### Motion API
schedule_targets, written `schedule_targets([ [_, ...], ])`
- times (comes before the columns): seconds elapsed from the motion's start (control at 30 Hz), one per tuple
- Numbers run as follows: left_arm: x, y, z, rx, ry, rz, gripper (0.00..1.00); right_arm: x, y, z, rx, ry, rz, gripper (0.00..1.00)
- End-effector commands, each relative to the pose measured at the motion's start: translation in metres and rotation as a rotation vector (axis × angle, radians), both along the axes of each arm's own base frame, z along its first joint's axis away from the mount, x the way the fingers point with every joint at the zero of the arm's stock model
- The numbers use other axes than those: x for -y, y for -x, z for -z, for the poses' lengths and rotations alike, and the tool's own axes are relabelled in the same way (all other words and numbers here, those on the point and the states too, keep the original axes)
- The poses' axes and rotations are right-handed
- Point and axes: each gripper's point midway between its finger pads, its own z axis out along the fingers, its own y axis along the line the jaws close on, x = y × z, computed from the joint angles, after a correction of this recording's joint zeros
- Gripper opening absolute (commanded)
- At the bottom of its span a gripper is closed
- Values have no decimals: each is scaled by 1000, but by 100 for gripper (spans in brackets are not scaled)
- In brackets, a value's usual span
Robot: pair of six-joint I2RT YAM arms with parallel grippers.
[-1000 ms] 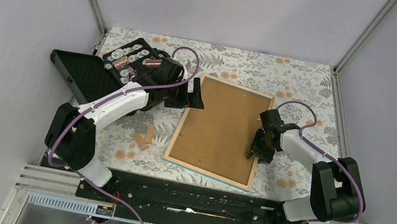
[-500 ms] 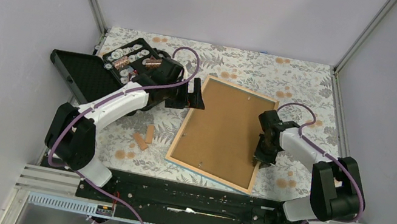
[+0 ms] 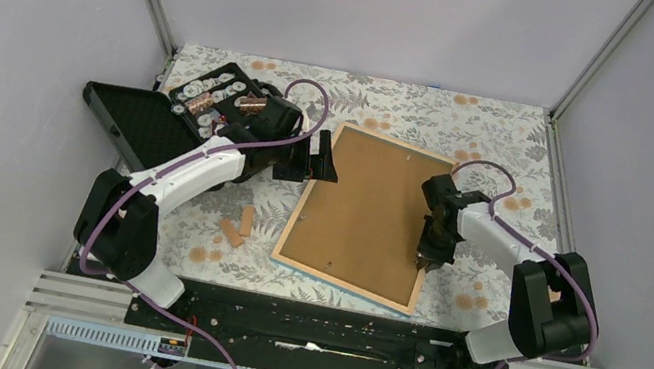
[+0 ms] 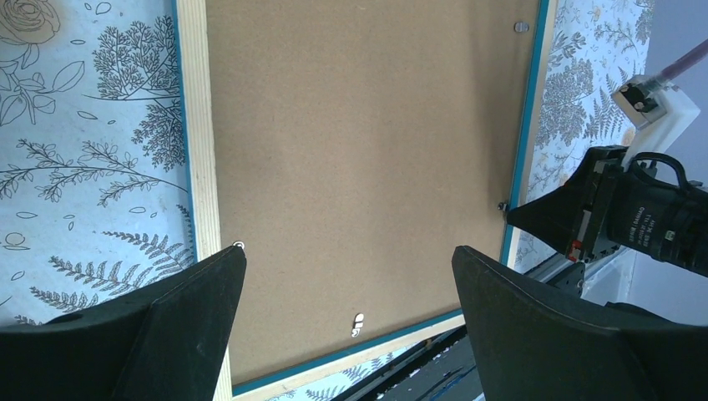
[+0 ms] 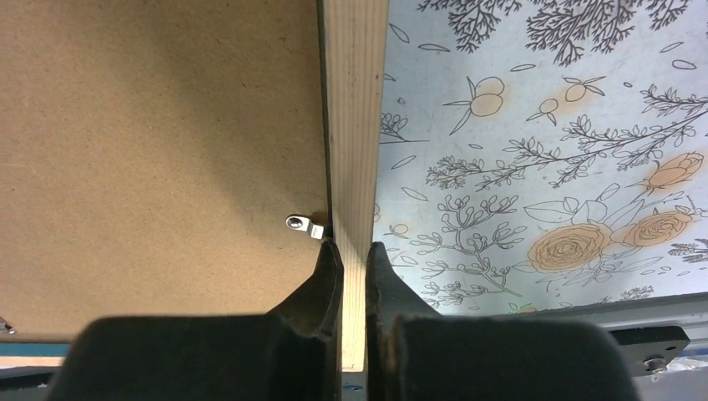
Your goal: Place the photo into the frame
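The frame (image 3: 340,288) lies back-up on the table with its light wood rim showing and the brown backing board (image 3: 364,211) set in it. The photo is hidden. My left gripper (image 3: 326,157) is open and empty well above the frame's left rim; the left wrist view (image 4: 347,251) looks down the board, past the wood rim (image 4: 192,125). My right gripper (image 3: 425,256) is shut, tips down on the frame's right rim (image 5: 355,100). The tips (image 5: 354,246) sit right beside a small metal tab (image 5: 305,224) that lies over the board (image 5: 150,150).
An open black case of small parts (image 3: 216,102) stands at the back left, its lid (image 3: 126,119) laid out to the left. Two small wooden pieces (image 3: 240,225) lie left of the frame. The black rail (image 3: 309,322) runs along the near edge.
My right gripper has shifted slightly along the frame's right rim, and its wrist has swung a little farther back. The frame has nudged slightly. The left arm has barely moved.
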Motion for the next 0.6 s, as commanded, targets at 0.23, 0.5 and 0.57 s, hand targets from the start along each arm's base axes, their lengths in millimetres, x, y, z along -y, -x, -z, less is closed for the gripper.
schedule_targets([
  [0.23,6,-5,-20,60,58,13,98,-15,-25,-50,180,-97,0,65],
  [0.5,7,-3,-22,67,62,31,99,-21,-32,-42,195,-117,11,87],
  [0.57,10,-1,-23,67,70,56,99,-20,-37,-39,213,-106,16,89],
])
